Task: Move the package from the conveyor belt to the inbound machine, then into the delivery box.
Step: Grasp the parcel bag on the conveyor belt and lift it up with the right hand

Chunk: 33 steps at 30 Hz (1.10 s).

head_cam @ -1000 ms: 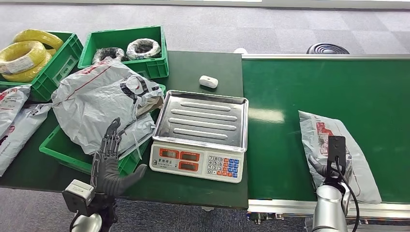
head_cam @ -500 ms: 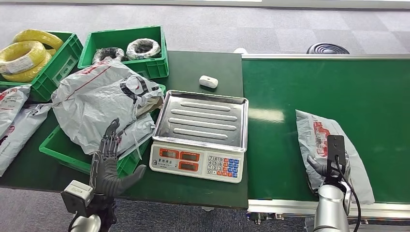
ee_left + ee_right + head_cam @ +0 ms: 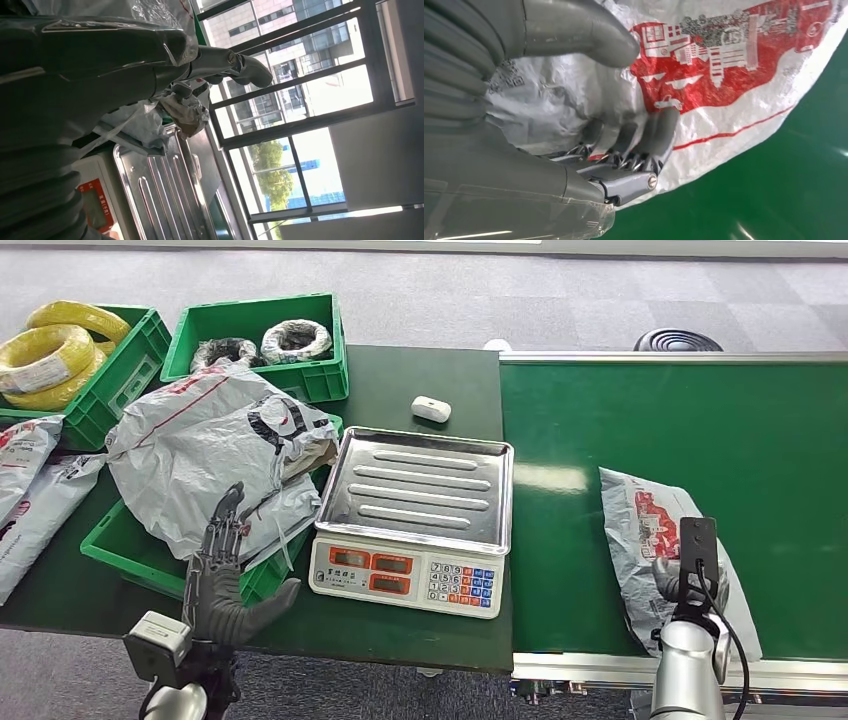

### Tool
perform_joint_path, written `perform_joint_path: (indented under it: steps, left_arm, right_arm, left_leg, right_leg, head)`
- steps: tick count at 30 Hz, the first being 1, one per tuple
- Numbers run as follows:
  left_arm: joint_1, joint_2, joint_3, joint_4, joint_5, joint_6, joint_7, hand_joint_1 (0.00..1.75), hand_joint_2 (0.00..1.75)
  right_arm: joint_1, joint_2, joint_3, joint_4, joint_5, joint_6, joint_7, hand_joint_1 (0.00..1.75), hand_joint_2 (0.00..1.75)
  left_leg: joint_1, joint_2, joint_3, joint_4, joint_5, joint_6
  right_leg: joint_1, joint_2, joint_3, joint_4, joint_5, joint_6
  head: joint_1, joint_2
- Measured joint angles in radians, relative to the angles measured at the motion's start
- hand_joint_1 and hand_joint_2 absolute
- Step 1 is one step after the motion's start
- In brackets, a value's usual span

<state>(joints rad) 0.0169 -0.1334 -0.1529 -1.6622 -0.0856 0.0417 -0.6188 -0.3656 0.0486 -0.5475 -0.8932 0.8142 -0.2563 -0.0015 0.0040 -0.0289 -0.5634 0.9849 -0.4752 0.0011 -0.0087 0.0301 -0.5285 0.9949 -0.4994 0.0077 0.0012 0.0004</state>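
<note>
Pickup step: the right hand point(image 3: 624, 145) curls around the package point(image 3: 660, 540) on the belt point(image 3: 700, 430), left hand point(image 3: 222, 575) open and idle; next, lift it onto the scale point(image 3: 420, 490).

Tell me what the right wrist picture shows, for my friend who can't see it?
The robot's right hand presses curled fingers into a white package with red drawings. It lies on the green belt.

Pkg point(image 3: 655, 540) on belt point(image 3: 700, 430), R of scale point(image 3: 415, 505); crates point(image 3: 265, 340) behind-L; bags point(image 3: 215, 455) L of scale.
</note>
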Motion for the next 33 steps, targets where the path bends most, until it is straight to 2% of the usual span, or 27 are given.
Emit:
perform_joint_path:
  steps: [15,16,19,20,28,33]
  left_arm:
    - [0.022,0.007,0.005,-0.001,0.010,0.019,-0.028,0.00,1.75]
    - [0.022,0.008,0.005,-0.001,0.010,0.020,-0.028,0.00,1.75]
    - [0.025,0.009,0.005,-0.001,0.011,0.022,-0.029,0.00,1.75]
    - [0.026,0.009,0.005,-0.001,0.011,0.023,-0.029,0.00,1.75]
    - [0.033,0.003,0.006,-0.013,0.003,0.013,-0.017,0.00,1.75]
    - [0.034,-0.010,0.011,-0.031,-0.012,-0.004,-0.004,0.00,1.75]
  right_arm:
    - [-0.001,0.014,0.019,-0.025,-0.005,-0.028,-0.037,1.73,1.75]
    - [-0.001,0.014,0.019,-0.025,-0.006,-0.028,-0.037,1.37,1.75]
    - [0.000,0.014,0.022,-0.026,-0.008,-0.029,-0.038,0.07,1.75]
    - [0.000,0.014,0.023,-0.028,-0.008,-0.032,-0.039,0.00,1.75]
    - [0.016,0.024,0.026,-0.058,-0.021,-0.027,-0.044,0.00,1.75]
    - [0.045,0.068,0.052,-0.101,-0.051,0.018,-0.071,0.00,1.75]
  left_leg:
    - [0.000,0.000,0.000,0.000,0.000,0.000]
    - [0.000,0.000,0.000,0.000,0.000,0.000]
    - [0.000,0.000,0.000,0.000,0.000,0.000]
    - [0.000,0.000,0.000,0.000,0.000,0.000]
    - [0.000,0.000,0.000,0.000,0.000,0.000]
    - [0.000,0.000,0.000,0.000,0.000,0.000]
  right_leg:
    - [0.000,0.000,0.000,0.000,0.000,0.000]
    - [0.000,0.000,0.000,0.000,0.000,0.000]
    - [0.000,0.000,0.000,0.000,0.000,0.000]
    - [0.000,0.000,0.000,0.000,0.000,0.000]
    - [0.000,0.000,0.000,0.000,0.000,0.000]
    - [0.000,0.000,0.000,0.000,0.000,0.000]
  head:
    - [0.000,0.000]
    - [0.000,0.000]
    - [0.000,0.000]
    - [0.000,0.000]
    - [0.000,0.000]
    - [0.000,0.000]
